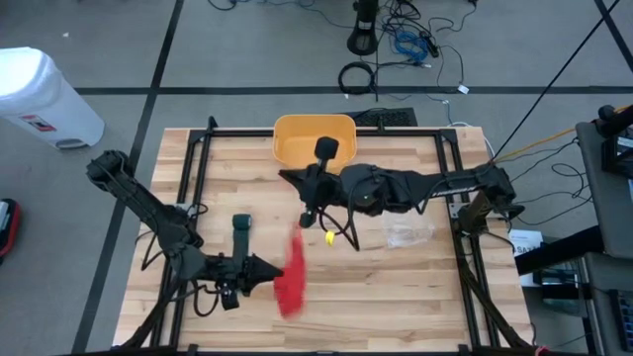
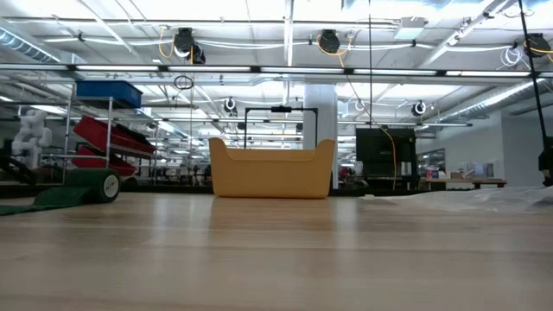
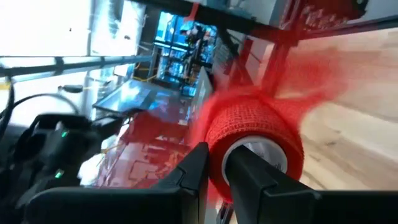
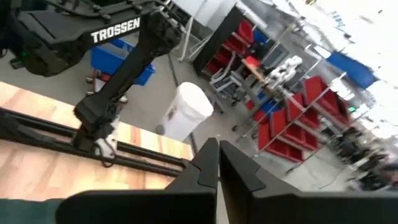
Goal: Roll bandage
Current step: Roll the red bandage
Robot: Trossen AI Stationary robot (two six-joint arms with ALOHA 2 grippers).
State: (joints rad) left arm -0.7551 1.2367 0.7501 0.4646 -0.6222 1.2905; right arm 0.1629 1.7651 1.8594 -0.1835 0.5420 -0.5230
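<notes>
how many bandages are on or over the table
2. The red bandage is held on its roll by the left gripper near the front edge; the green bandage lies left of centre. Arms may hide others.

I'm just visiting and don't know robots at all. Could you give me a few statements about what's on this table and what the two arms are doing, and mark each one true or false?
1. The left gripper grips a roll of red bandage. True.
2. The yellow bin sits at the far edge of the table. True.
3. The right gripper is wide open. False: its fingers are shut together, with nothing between them.
4. The green bandage roll lies inside the yellow bin. False: it lies on the table, near the left arm.
5. A loose strip of red bandage trails from the left gripper. True.
</notes>
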